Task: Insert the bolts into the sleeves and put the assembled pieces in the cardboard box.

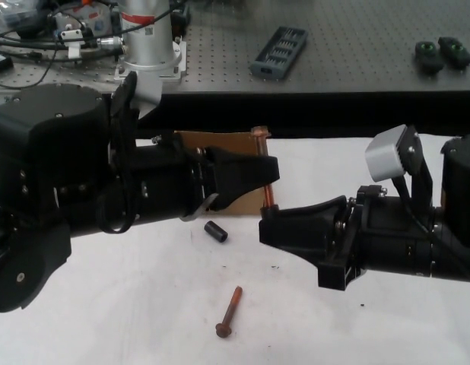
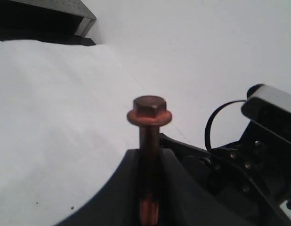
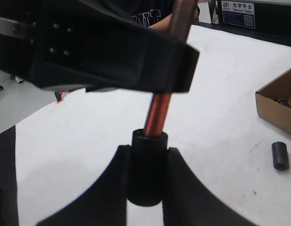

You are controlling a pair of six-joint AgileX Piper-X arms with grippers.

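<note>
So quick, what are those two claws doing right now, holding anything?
Left gripper: closed on a copper bolt.
Right gripper: closed on a black sleeve, with the bolt's tip at its top.

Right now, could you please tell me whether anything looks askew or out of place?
Only one thing: in the right wrist view the bolt in the left gripper seems to lean where it enters the sleeve in the right gripper, rather than lining up. The loose bolt and loose sleeve look unremarkable.
</note>
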